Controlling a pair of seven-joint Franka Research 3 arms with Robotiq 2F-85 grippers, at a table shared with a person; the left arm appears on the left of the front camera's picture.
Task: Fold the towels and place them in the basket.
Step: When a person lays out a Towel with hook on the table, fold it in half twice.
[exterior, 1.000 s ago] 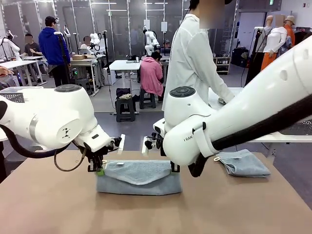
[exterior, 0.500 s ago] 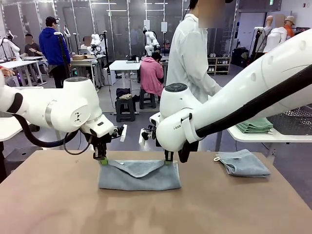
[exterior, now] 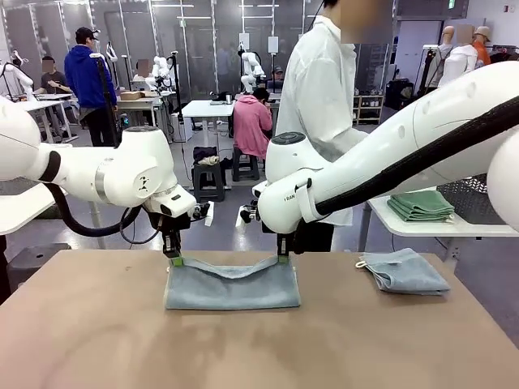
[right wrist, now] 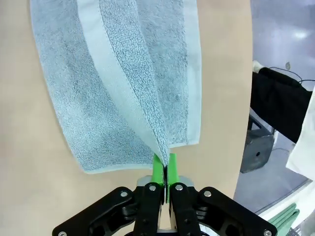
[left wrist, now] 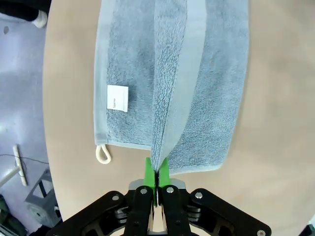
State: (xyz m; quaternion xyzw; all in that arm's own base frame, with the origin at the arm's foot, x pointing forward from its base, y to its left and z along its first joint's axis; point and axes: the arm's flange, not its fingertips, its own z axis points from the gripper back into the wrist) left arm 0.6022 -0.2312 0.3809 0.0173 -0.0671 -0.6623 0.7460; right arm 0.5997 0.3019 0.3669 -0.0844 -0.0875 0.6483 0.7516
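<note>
Both pincers, the left pincer (exterior: 174, 260) and the right pincer (exterior: 282, 258), pinch a far corner each of the blue-grey towel (exterior: 232, 284) folded on the desk (exterior: 97, 340), its upper edge sagging between them, while a second folded towel (exterior: 403, 271) lies farther right.

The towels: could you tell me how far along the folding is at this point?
Done: one folded towel lies at the table's right side. In hand: the left gripper and right gripper, both shut, pinch the far corners of the middle towel, mid-fold. Left: finishing this fold and getting both into the basket.
</note>
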